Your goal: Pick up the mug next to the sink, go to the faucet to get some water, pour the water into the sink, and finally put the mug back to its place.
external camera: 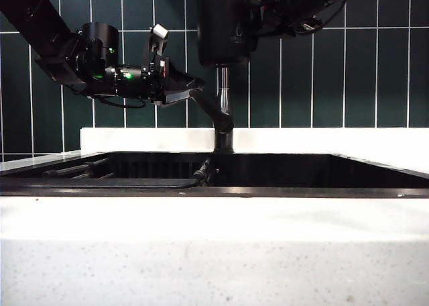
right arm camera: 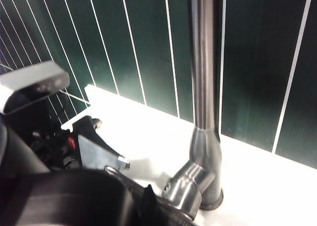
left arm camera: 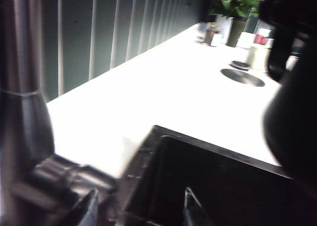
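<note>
Water step: my right gripper (external camera: 258,24) is clamped on the matte black steel-rimmed mug (external camera: 223,25) up by the slim dark-metal faucet (external camera: 223,91), my left gripper (external camera: 184,90) is part open at its lever; next, push it w/o jolting the mug.

Dark green tiled wall (external camera: 348,78) behind white countertop (external camera: 214,252). Potted plant (left arm camera: 237,5) and round dark disc (left arm camera: 242,76) on far counter.

Left gripper (external camera: 184,91) reaches in from the upper left, jaws part open; right gripper (external camera: 258,24), high at centre, stays out of sight, clamped shut.
</note>
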`<action>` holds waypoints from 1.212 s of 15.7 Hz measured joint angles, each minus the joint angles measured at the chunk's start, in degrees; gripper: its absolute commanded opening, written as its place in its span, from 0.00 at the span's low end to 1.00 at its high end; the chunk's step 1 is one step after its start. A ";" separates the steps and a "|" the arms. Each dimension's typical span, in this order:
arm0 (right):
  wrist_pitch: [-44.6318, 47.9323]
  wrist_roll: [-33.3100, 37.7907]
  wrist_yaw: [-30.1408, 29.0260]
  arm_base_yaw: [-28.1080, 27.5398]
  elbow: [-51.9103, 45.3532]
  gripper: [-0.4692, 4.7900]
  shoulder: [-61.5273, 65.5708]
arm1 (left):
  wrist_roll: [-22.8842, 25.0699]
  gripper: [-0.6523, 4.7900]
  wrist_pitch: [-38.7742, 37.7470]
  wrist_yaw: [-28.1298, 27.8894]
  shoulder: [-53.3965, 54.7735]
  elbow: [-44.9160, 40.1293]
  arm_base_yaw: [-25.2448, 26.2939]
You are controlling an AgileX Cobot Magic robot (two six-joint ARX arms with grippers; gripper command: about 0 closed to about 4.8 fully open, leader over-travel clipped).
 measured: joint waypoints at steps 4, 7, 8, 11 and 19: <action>-0.31 -0.02 -1.07 0.00 -0.02 0.09 0.07 | 1.73 0.51 -0.02 -4.46 0.00 0.00 0.00; -1.22 -0.02 -1.86 0.00 -0.02 0.09 0.09 | 1.92 0.51 -0.02 -5.42 0.00 0.00 -0.02; -1.57 -0.04 -2.16 0.00 -0.02 0.09 0.09 | 1.92 0.51 -0.02 -5.60 0.00 0.00 -0.02; -3.06 -0.09 -2.47 0.00 -0.02 0.09 0.09 | 1.92 0.51 -0.02 -6.16 0.00 0.00 -0.02; -4.57 -0.90 -3.45 0.00 -0.02 0.09 0.11 | 1.92 0.51 -0.02 -6.38 0.00 0.00 0.00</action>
